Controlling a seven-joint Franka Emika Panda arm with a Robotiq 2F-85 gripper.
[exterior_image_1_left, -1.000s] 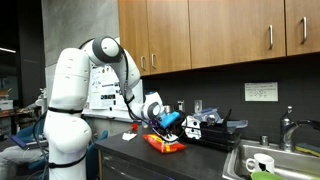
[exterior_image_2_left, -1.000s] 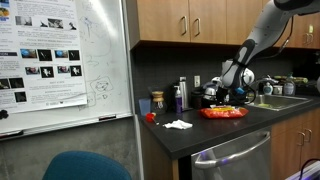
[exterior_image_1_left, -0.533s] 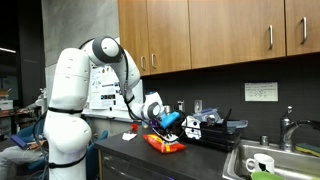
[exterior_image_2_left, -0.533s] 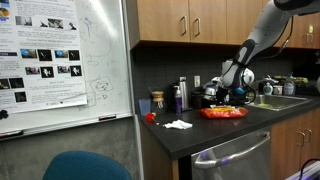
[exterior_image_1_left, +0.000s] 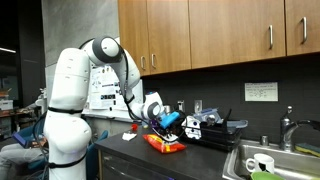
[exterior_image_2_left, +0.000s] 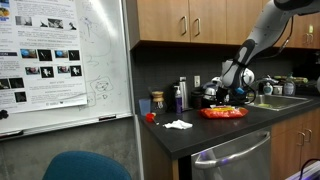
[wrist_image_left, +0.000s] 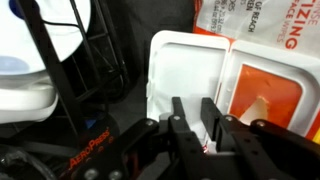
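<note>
Since the worktop looks crowded, with a wire rack just beside the orange packet, any sideways drift could clip the rack or drag the packet along. The white lid of the packet lies open, right under the gripper. The jaws sit narrow, and I can't tell if anything's pinched, so dropping down like that would probably shove the lid rather than catch it.
</note>
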